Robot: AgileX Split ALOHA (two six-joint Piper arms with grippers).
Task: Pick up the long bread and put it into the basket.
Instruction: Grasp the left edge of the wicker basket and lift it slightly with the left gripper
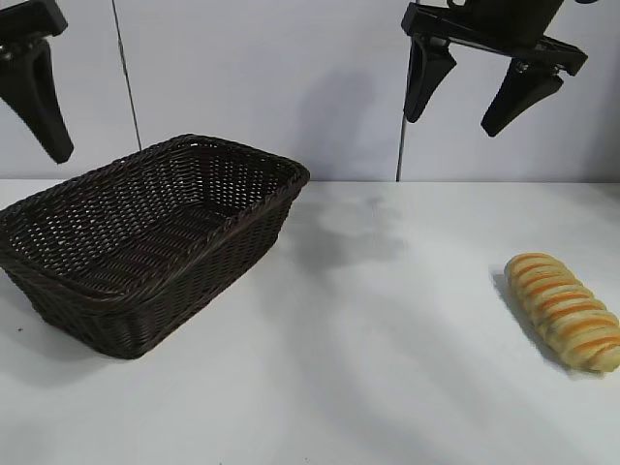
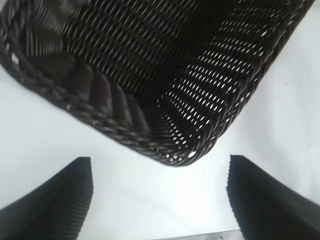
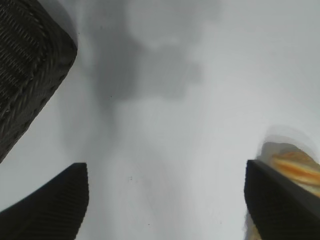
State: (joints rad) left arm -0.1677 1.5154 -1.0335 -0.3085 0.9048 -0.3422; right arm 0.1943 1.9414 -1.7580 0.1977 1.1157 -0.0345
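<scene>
We see both sets of jaws standing wide apart with nothing between them: the right gripper (image 1: 481, 95) hangs high above the white worktop (image 1: 387, 320), its two black ribbed fingers (image 3: 47, 205) spread over bare surface, and the left gripper (image 2: 160, 200) sits at the far left edge of the exterior view, equally open and empty, looking down at a corner of the basket. From there outward, the elongated pale-yellow loaf with orange-brown crosswise ridges (image 1: 567, 310), the long bread, lies flat on the worktop near the right edge, well apart from the large rectangular dark-brown woven wicker basket (image 1: 58, 281), which rests on the left side and holds nothing. In the right wrist view the loaf (image 3: 295, 167) shows only at the margin, partly behind one finger, so we judge the right gripper is not yet centred over it. That is the first risk: a descent from this offset could land a finger on the loaf's end and push or roll it toward the worktop's edge. The loaf also lies at an angle, so jaws closing along its length rather than across it may slip off the rounded ends. It looks soft, and a hard squeeze could dent it. Later, a long carry across to the basket could clip the braided rim if the bread rides low.
</scene>
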